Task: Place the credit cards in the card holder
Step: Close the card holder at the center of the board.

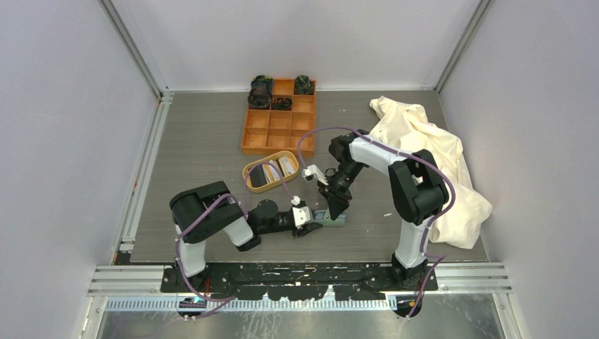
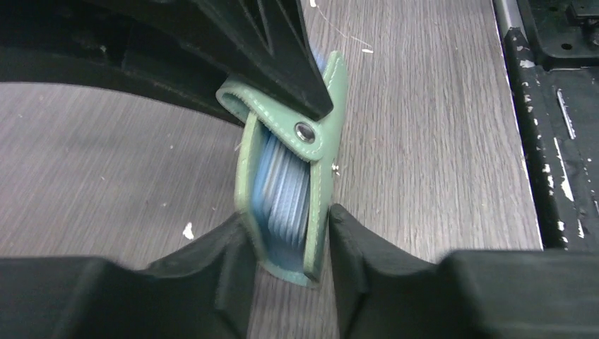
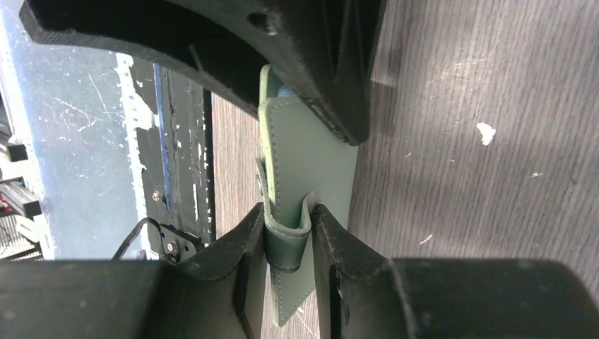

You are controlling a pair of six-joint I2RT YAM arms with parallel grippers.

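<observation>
The sage-green card holder (image 1: 332, 218) stands on edge on the table near the front. In the left wrist view its covers (image 2: 323, 185) gape and show pale blue pockets (image 2: 286, 185). My left gripper (image 2: 289, 247) has a finger against each cover at the near end. My right gripper (image 3: 288, 240) comes from the other end and is shut on the holder's strap tab (image 3: 286, 236). In the top view the left gripper (image 1: 311, 216) and the right gripper (image 1: 334, 206) meet at the holder. Credit cards (image 1: 286, 166), white and dark, lie in the oval tan tray (image 1: 247, 171).
An orange compartment box (image 1: 279, 131) with dark items in its far cells sits behind the tray. A crumpled cream cloth (image 1: 431, 152) covers the right side of the table. The metal front rail (image 1: 304, 275) runs just in front of the holder.
</observation>
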